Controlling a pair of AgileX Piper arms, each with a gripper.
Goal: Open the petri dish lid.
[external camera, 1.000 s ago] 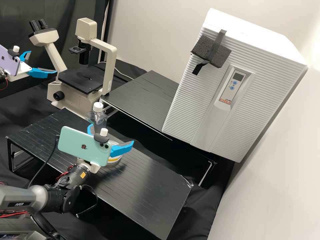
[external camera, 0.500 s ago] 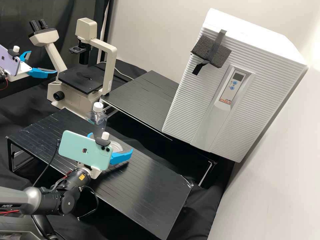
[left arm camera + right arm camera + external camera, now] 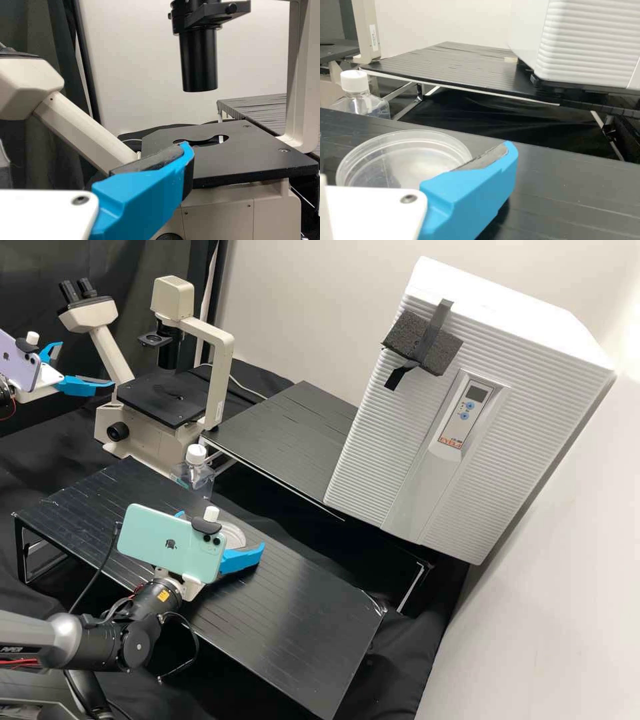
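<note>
From here the dish (image 3: 407, 162) looks light and slippery, so the right gripper (image 3: 221, 530), jaws now closed, should softly pinch its top rim (image 3: 412, 132)

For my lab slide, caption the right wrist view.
Blue gripper finger beside a clear petri dish, a capped bottle behind.

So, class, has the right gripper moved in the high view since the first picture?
Yes: the right gripper has moved down in the high view, farther from the microscope, which stands in the same place.
</note>
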